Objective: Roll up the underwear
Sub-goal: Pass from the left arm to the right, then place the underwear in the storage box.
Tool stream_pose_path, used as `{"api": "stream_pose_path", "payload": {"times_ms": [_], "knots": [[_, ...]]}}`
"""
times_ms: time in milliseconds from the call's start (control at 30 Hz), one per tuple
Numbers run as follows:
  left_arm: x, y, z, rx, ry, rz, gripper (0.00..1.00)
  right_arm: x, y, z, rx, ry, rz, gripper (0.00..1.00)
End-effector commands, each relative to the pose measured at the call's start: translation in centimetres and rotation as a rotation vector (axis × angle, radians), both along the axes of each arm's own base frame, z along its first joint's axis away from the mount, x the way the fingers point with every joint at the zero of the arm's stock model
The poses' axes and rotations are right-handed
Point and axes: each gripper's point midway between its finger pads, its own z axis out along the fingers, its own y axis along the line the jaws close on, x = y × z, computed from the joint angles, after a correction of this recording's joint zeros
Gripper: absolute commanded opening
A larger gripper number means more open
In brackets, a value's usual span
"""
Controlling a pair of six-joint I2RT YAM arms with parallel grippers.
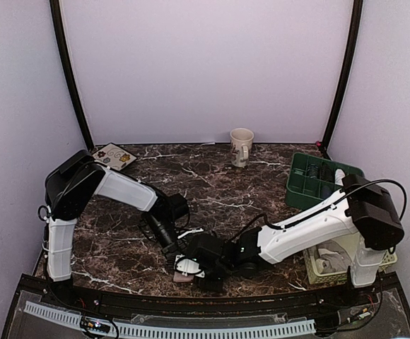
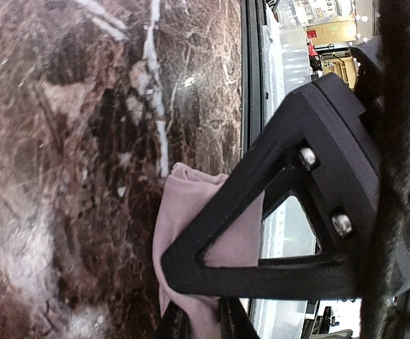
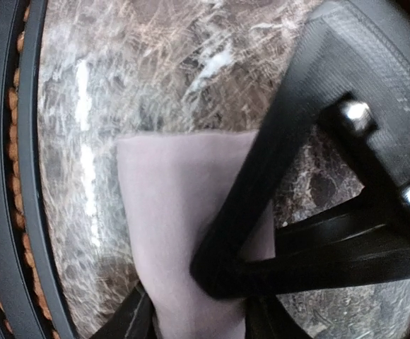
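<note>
Marble table (image 1: 219, 191), near edge: we see the pink underwear (image 3: 170, 212) pinched, it seems, by both left gripper (image 2: 203, 328) and right gripper (image 3: 198, 322). We judge it folded flat, rolling barely begun.

We recorded a left arm (image 1: 124, 189) and a right arm (image 1: 311, 229), each with white tubular links and black joint housings. A thick black cable (image 2: 397, 141) ran along the right edge. The fingers (image 2: 261, 265) were black triangular frames with paired silver screws (image 2: 341, 224).
</note>
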Motion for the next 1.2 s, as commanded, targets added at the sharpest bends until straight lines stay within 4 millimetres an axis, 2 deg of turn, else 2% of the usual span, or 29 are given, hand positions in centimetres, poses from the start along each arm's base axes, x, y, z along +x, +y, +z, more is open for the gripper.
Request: {"api": "stream_pose_path", "payload": {"times_ms": [0, 133, 333, 433, 533, 633, 700, 733, 767, 867, 900, 933, 1067, 1167], "knots": [[1.1, 1.5, -2.8, 0.102, -0.105, -0.026, 0.11, -2.4, -5.7, -6.5, -0.247, 0.159, 0.024, 0.22], [2.3, 1.7, -1.9, 0.081, -0.134, 0.021, 0.23, -2.9, -6.9, -7.3, -0.296, 0.179, 0.032, 0.01], [6.2, 3.0, 0.1, 0.079, -0.256, 0.167, 0.52, -3.5, -7.2, -6.8, -0.285, 0.220, 0.016, 0.00], [9.4, 4.1, 1.5, 0.084, -0.374, 0.279, 0.56, -3.2, -6.6, -5.1, -0.230, 0.227, -0.022, 0.00], [13.6, 6.1, 3.1, 0.125, -0.521, 0.438, 0.58, -1.8, -5.4, -2.4, -0.119, 0.251, -0.107, 0.00], [17.4, 8.3, 5.7, 0.183, -0.725, 0.588, 0.64, 0.1, -4.2, 0.5, 0.017, 0.306, -0.218, 0.00], [19.1, 9.6, 9.1, 0.162, -0.888, 0.689, 0.76, 1.5, -3.7, 2.8, 0.117, 0.332, -0.291, 0.00], [19.7, 9.9, 10.8, 0.131, -0.951, 0.735, 0.90, 2.4, -3.6, 3.7, 0.160, 0.346, -0.327, 0.00], [19.9, 10.2, 12.4, 0.091, -1.007, 0.773, 0.97, 3.3, -3.6, 4.7, 0.202, 0.360, -0.366, 0.00], [20.4, 11.2, 17.4, -0.022, -1.157, 0.883, 0.99, 6.0, -4.1, 7.4, 0.303, 0.394, -0.474, 0.00], [20.4, 11.6, 18.7, -0.050, -1.194, 0.913, 0.99, 6.9, -4.4, 7.8, 0.324, 0.408, -0.511, 0.00], [20.4, 12.0, 19.7, -0.071, -1.225, 0.942, 0.99, 7.7, -4.7, 9.3, 0.367, 0.415, -0.540, 0.00], [20.9, 13.7, 22.2, -0.061, -1.285, 1.058, 0.99, 12.6, -7.7, 13.2, 0.494, 0.402, -0.721, 0.00], [21.5, 14.7, 22.8, -0.006, -1.284, 1.118, 0.99, 16.9, -12.1, 15.2, 0.546, 0.347, -0.936, 0.00]]}}
